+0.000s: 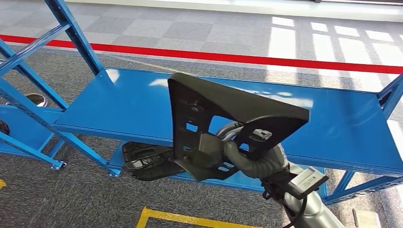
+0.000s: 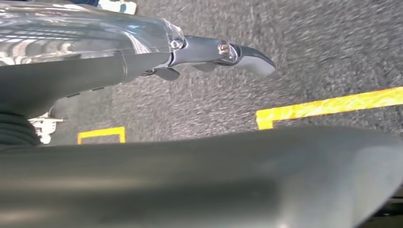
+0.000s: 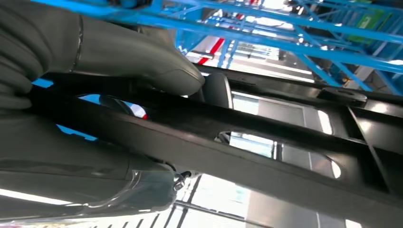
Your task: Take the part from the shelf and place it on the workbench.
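Observation:
The part (image 1: 228,104) is a large dark plastic panel with cut-outs, held up in front of the blue shelf (image 1: 119,104). My right hand (image 1: 237,156) grips it from below and behind, by the cut-outs near its middle. In the right wrist view the thumb (image 3: 133,57) presses on a rib of the part (image 3: 266,142), with the other fingers under it. A second dark part (image 1: 142,161) lies on the lower shelf level, partly hidden by the held one. My left hand (image 2: 71,80) hangs over the grey carpet with its fingers straight and apart, holding nothing.
Blue shelf uprights (image 1: 71,33) rise at the left and a frame post (image 1: 389,95) stands at the right. A red floor line (image 1: 237,57) runs behind the shelf. Yellow floor tape (image 1: 190,219) lies in front of me, also seen as yellow tape (image 2: 328,107) below the left hand.

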`<move>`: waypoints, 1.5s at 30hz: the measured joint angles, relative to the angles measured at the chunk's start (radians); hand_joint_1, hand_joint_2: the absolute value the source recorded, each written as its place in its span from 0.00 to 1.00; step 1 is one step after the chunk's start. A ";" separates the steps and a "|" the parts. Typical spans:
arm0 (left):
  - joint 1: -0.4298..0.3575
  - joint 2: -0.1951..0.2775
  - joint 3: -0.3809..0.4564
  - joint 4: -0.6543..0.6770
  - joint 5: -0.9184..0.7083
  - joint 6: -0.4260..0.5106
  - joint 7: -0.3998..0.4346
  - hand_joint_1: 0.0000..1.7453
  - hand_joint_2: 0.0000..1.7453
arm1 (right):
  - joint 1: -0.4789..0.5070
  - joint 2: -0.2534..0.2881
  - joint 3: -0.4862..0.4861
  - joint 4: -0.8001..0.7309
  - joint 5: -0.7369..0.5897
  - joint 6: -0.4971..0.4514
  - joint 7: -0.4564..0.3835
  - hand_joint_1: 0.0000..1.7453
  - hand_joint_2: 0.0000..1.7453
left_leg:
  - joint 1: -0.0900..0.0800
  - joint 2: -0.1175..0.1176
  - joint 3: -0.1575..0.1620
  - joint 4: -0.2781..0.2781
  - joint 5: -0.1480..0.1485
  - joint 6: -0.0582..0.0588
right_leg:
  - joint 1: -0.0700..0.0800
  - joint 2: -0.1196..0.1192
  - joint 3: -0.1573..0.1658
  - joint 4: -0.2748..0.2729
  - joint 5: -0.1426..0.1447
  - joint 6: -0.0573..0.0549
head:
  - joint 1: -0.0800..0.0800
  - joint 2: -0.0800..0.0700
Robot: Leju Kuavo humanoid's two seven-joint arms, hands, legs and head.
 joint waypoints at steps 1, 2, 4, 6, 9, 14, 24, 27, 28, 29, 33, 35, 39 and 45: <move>-0.001 0.000 0.000 0.000 0.000 0.006 -0.008 0.00 1.00 | 0.003 -0.001 0.000 0.000 0.012 -0.009 0.000 1.00 1.00 | 0.000 0.000 0.000 0.000 0.000 0.000 | 0.000 0.000 0.000 0.000 0.000 0.000 | 0.000 0.000; -0.002 0.000 0.000 0.000 0.001 0.013 -0.016 0.00 1.00 | 0.006 -0.002 0.000 0.000 0.025 -0.017 -0.001 1.00 1.00 | 0.000 0.000 0.000 0.000 0.000 0.000 | 0.000 0.000 0.000 0.000 0.000 0.000 | 0.000 0.000; -0.005 0.000 0.001 0.000 0.003 0.021 -0.027 0.00 1.00 | 0.012 -0.003 0.000 0.000 0.051 -0.034 -0.001 1.00 1.00 | 0.000 0.000 0.000 0.000 0.000 0.000 | 0.000 0.000 0.000 0.000 0.000 0.000 | 0.000 0.000; -0.007 0.000 0.001 0.000 0.004 0.027 -0.032 0.00 1.00 | 0.015 -0.004 0.000 0.000 0.069 -0.046 -0.001 1.00 1.00 | 0.000 0.000 0.000 0.000 0.000 0.000 | 0.000 0.000 0.000 0.000 0.000 0.000 | 0.000 0.000; -0.009 0.000 0.003 0.000 0.004 0.038 -0.042 0.00 1.00 | 0.021 -0.006 0.001 0.000 0.086 -0.058 -0.001 1.00 1.00 | 0.000 0.000 0.000 0.000 0.000 0.000 | 0.000 0.000 0.000 0.000 0.000 0.000 | 0.000 0.000; -0.011 0.000 0.004 0.000 0.004 0.064 -0.060 0.00 1.00 | 0.030 -0.008 0.001 0.001 0.098 -0.072 -0.001 1.00 1.00 | 0.000 0.000 0.000 0.000 0.000 0.000 | 0.000 0.000 0.000 0.000 0.000 0.000 | 0.000 0.000; -0.015 0.000 0.017 0.000 0.022 0.133 -0.093 0.00 1.00 | 0.062 -0.010 0.001 0.002 0.121 -0.100 -0.001 1.00 1.00 | 0.000 0.000 0.000 0.000 0.000 0.000 | 0.000 0.000 0.000 0.000 0.000 0.000 | 0.000 0.000; -0.016 0.000 0.022 0.000 0.023 0.147 -0.100 0.00 1.00 | 0.067 -0.011 0.001 0.002 0.124 -0.105 -0.001 1.00 1.00 | 0.000 0.000 0.000 0.000 0.000 0.000 | 0.000 0.000 0.000 0.000 0.000 0.000 | 0.000 0.000; -0.016 0.000 0.022 0.000 0.023 0.152 -0.101 0.00 1.00 | 0.069 -0.012 0.001 0.002 0.125 -0.105 -0.001 1.00 1.00 | 0.000 0.000 0.000 0.000 0.000 0.000 | 0.000 0.000 0.000 0.000 0.000 0.000 | 0.000 0.000; -0.016 0.000 0.023 0.000 0.023 0.156 -0.103 0.00 1.00 | 0.070 -0.013 0.001 0.002 0.127 -0.106 -0.001 1.00 1.00 | 0.000 0.000 0.000 0.000 0.000 0.000 | 0.000 0.000 0.000 0.000 0.000 0.000 | 0.000 0.000; -0.016 0.000 0.026 0.000 0.024 0.168 -0.116 0.00 1.00 | 0.079 -0.014 0.001 0.001 0.135 -0.113 -0.001 1.00 1.00 | 0.000 0.000 0.000 0.000 0.000 0.000 | 0.000 0.000 0.000 0.000 0.000 0.000 | 0.000 0.000; -0.017 0.000 0.027 0.000 0.029 0.168 -0.119 0.00 1.00 | 0.081 -0.014 0.001 0.001 0.135 -0.116 -0.002 1.00 1.00 | 0.000 0.000 0.000 0.000 0.000 0.000 | 0.000 0.000 0.000 0.000 0.000 0.000 | 0.000 0.000; -0.017 0.000 0.033 0.000 0.039 0.166 -0.112 0.00 1.00 | 0.083 -0.014 0.001 0.001 0.136 -0.120 -0.002 1.00 1.00 | 0.000 0.000 0.000 0.000 0.000 0.000 | 0.000 0.000 0.000 0.000 0.000 0.000 | 0.000 0.000; -0.016 0.000 0.040 0.000 0.038 0.152 -0.103 0.00 1.00 | 0.084 -0.014 0.001 0.001 0.123 -0.120 -0.001 1.00 1.00 | 0.000 0.000 0.000 0.000 0.000 0.000 | 0.000 0.000 0.000 0.000 0.000 0.000 | 0.000 0.000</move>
